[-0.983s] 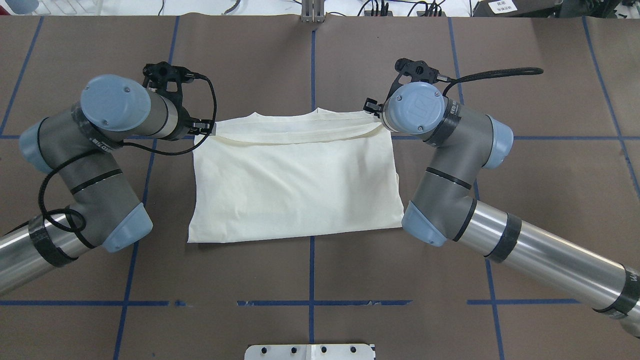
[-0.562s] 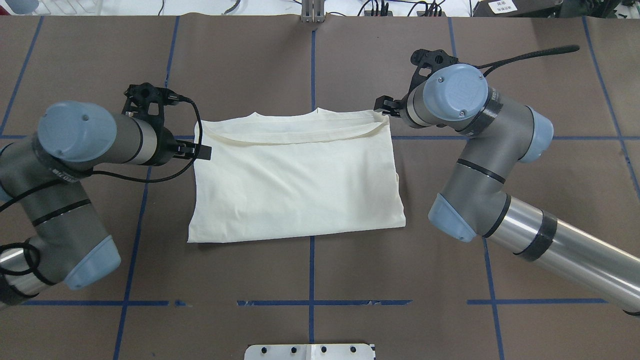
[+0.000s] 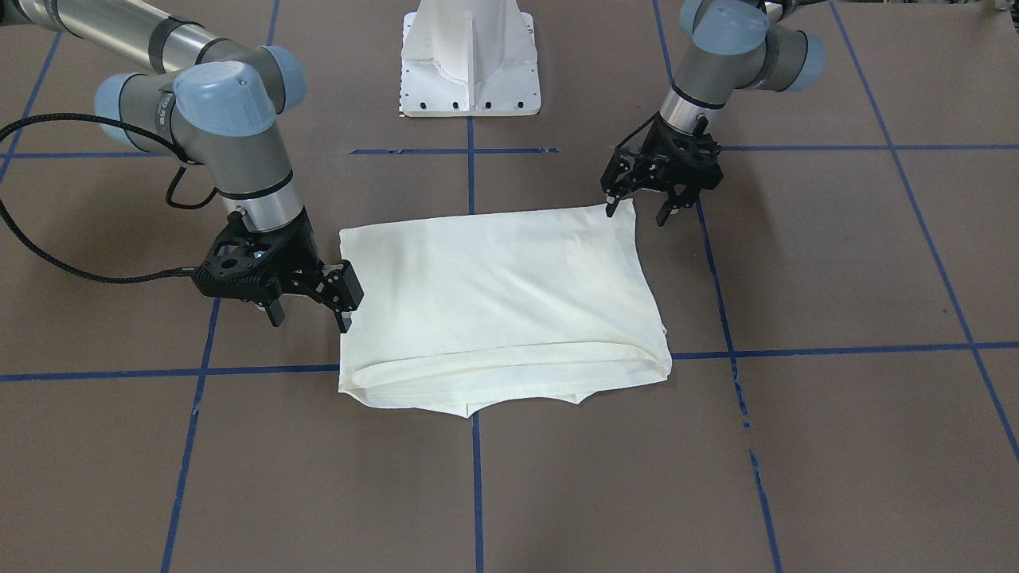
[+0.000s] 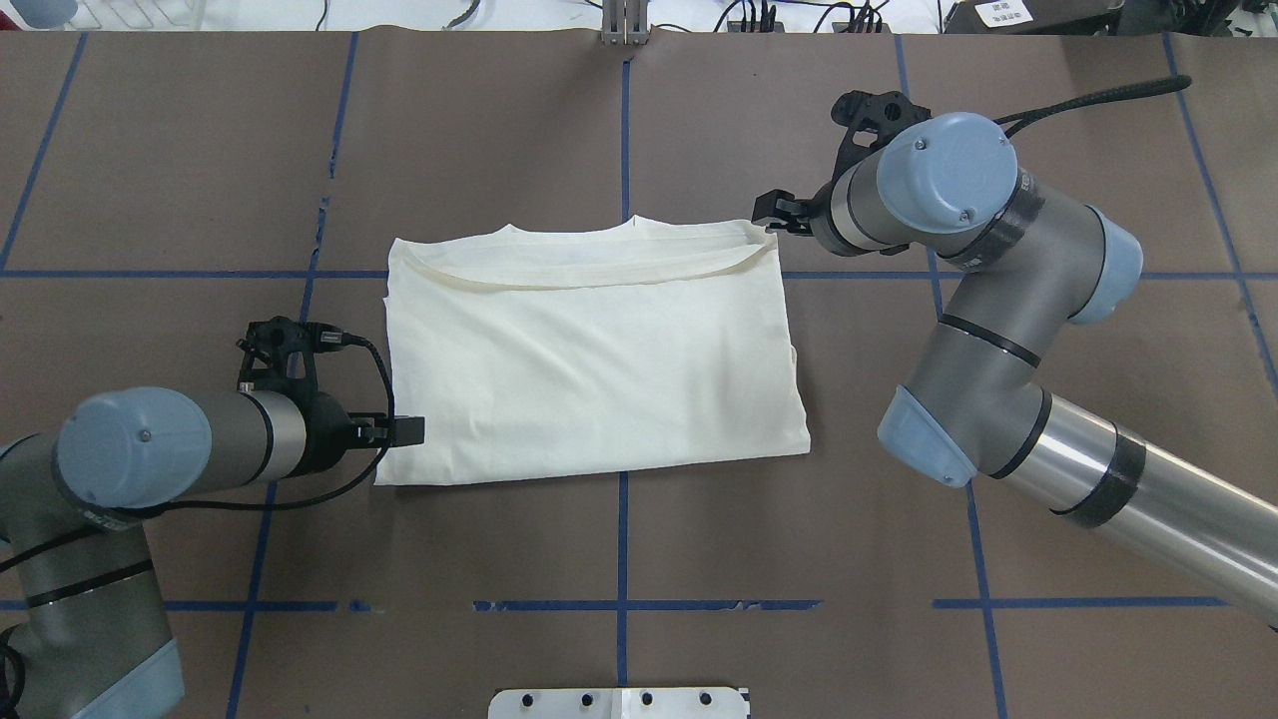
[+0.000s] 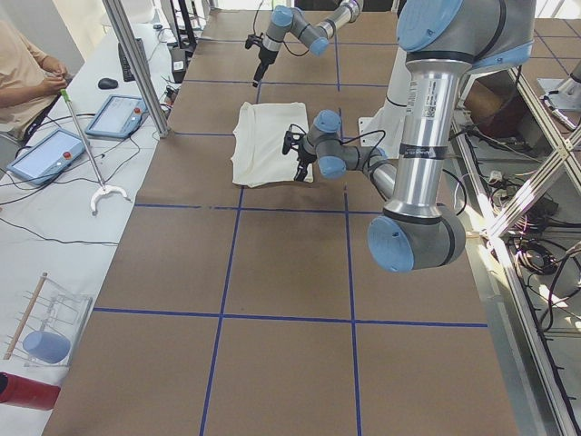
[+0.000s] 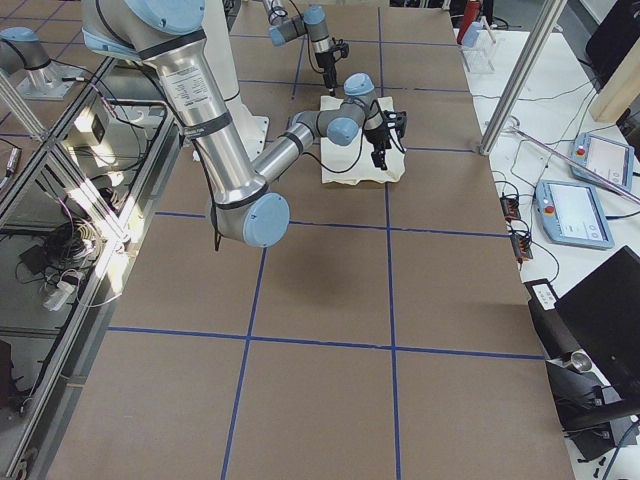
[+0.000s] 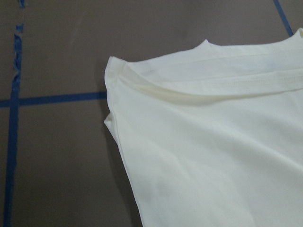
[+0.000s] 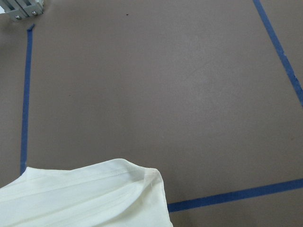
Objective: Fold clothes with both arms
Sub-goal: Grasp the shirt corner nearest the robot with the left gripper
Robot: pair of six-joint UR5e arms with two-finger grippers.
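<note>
the left gripper (image 3: 634, 213) has its jaws spread wide with nothing between them, one fingertip at the shirt's corner nearest the robot. the right gripper (image 3: 310, 321) is equally wide open and empty, just beside the shirt's far right corner. the shirt (image 4: 589, 369) lies folded flat in a rough rectangle at the middle of the table (image 4: 499, 130), plain cream side up. the table is covered in a brown sheet crossed by blue tape lines (image 4: 621, 539) in a grid. the white base (image 3: 470, 56) stands at the robot's edge. beyond the far edge runs a white bench (image 5: 54, 209) with tablets (image 5: 118, 113), where a person (image 5: 23, 68) sits.
</note>
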